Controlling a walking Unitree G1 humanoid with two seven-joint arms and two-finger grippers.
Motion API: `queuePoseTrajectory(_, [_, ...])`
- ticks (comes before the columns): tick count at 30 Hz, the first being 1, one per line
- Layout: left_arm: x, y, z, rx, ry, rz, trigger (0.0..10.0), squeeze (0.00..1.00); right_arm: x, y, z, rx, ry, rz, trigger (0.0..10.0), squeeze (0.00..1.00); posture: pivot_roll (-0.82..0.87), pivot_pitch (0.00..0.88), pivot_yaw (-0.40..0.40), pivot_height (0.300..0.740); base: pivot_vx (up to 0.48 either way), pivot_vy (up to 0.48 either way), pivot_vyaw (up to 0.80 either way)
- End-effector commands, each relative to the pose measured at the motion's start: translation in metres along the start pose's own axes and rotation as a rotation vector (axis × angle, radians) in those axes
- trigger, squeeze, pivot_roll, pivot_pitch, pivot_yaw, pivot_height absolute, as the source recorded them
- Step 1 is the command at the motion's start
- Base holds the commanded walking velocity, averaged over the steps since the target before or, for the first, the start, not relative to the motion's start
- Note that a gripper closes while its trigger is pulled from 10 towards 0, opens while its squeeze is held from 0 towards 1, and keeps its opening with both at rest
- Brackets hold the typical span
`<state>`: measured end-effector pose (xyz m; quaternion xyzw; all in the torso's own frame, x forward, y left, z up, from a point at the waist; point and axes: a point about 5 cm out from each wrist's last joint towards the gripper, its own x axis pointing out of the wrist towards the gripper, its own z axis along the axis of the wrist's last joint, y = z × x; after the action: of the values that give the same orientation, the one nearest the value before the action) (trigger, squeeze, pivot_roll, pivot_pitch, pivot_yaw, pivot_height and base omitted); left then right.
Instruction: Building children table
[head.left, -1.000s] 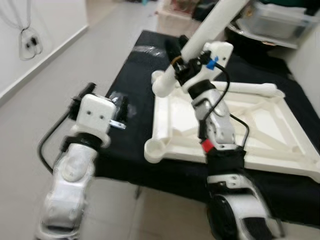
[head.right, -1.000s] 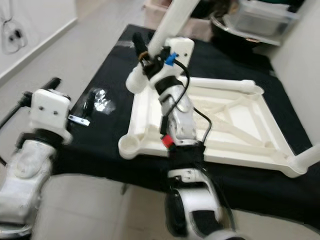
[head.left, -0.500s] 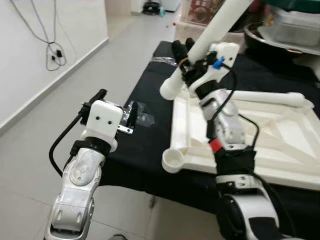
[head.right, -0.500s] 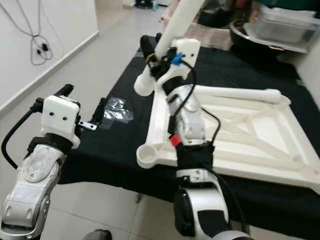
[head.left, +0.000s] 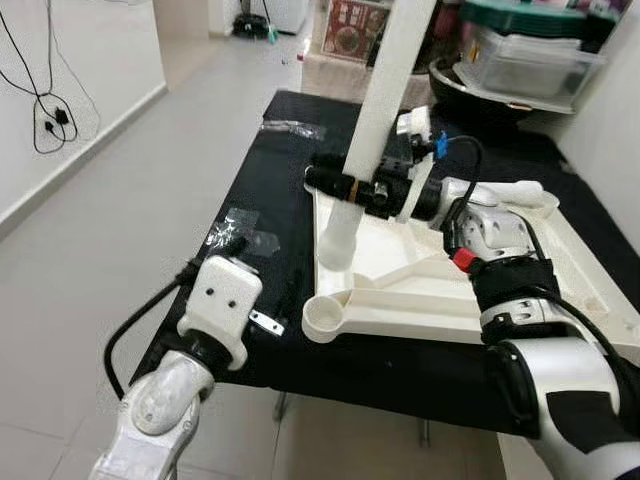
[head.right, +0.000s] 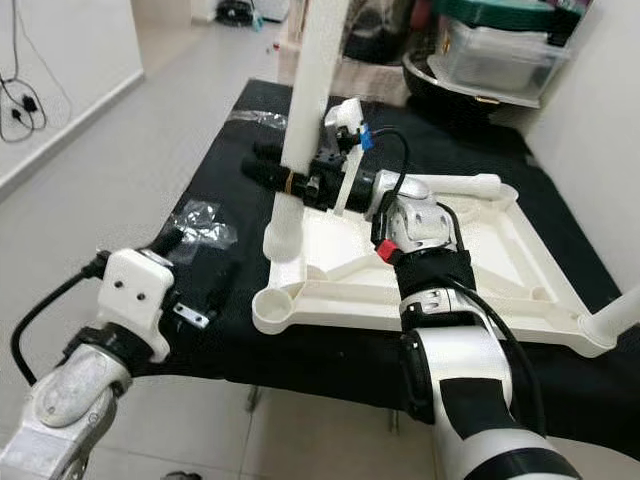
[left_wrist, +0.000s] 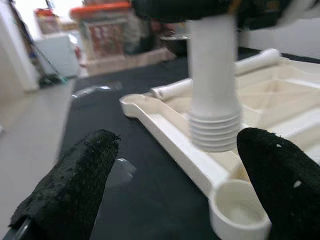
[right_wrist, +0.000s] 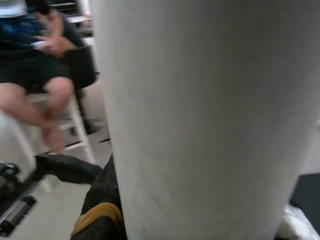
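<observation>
One leg (head.left: 375, 120) is pinched upright in the right gripper (head.left: 362, 190), its threaded end hovering above the upturned tabletop (head.left: 450, 280) near the corner socket (head.left: 325, 318). Risk — tilt cross-threads it. Left gripper (left_wrist: 165, 185) spread, idle.

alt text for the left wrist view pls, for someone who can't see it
A white table leg with a ribbed threaded end hangs upright, above the frame of an upturned white tabletop near its round corner socket on a black cloth. The left gripper frames it, open, its fuzzy black fingers blurred in front.
</observation>
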<state>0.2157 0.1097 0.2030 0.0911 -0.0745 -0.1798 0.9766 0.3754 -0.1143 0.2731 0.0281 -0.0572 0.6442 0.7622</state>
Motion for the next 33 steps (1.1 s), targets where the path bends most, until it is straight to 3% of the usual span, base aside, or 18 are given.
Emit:
queuePoseTrajectory(1, [-0.006,-0.008,0.002,-0.034,0.011,-0.041,10.0,0.0,0.003,0.005,0.002,0.018,-0.024,0.132,10.0,0.0,0.16,0.224,-0.151,0.74,0.0,0.0,0.0])
queuePoseTrajectory(6, [-0.014,-0.015,0.003,-0.07,0.024,-0.081,10.0,0.0,0.008,0.01,-0.001,0.047,-0.037,0.222,10.0,0.0,0.17,0.24,-0.148,0.74,0.0,0.0,0.0])
queuePoseTrajectory(7, [-0.023,-0.024,0.002,-0.11,0.048,-0.148,10.0,0.0,0.011,0.016,-0.003,0.061,-0.04,0.294,10.0,0.0,0.18,0.253,-0.148,0.74,0.0,0.0,0.0])
queuePoseTrajectory(11, [-0.027,-0.027,0.001,-0.123,0.059,-0.176,10.0,0.0,0.012,0.018,-0.003,0.064,-0.039,0.317,10.0,0.0,0.18,0.253,-0.148,0.74,0.0,0.0,0.0])
queuePoseTrajectory(16, [-0.057,-0.045,-0.001,-0.258,0.144,-0.367,10.0,0.0,0.018,0.028,-0.016,-0.002,0.066,0.385,10.0,0.0,0.19,0.267,-0.142,0.74,0.0,0.0,0.0])
queuePoseTrajectory(22, [-0.065,-0.043,-0.002,-0.255,0.173,-0.354,10.0,0.0,0.018,0.029,-0.018,-0.033,0.099,0.394,10.0,0.0,0.19,0.273,-0.139,0.74,0.0,0.0,0.0])
queuePoseTrajectory(27, [-0.078,-0.034,-0.011,-0.19,0.231,-0.287,10.0,0.0,0.017,0.034,-0.017,-0.059,0.11,0.427,10.0,0.0,0.2,0.29,-0.138,0.74,0.0,0.0,0.0])
queuePoseTrajectory(33, [-0.078,-0.033,-0.012,-0.182,0.245,-0.277,10.0,0.0,0.016,0.036,-0.011,-0.085,0.104,0.443,10.0,0.0,0.2,0.291,-0.135,0.74,0.0,0.0,0.0])
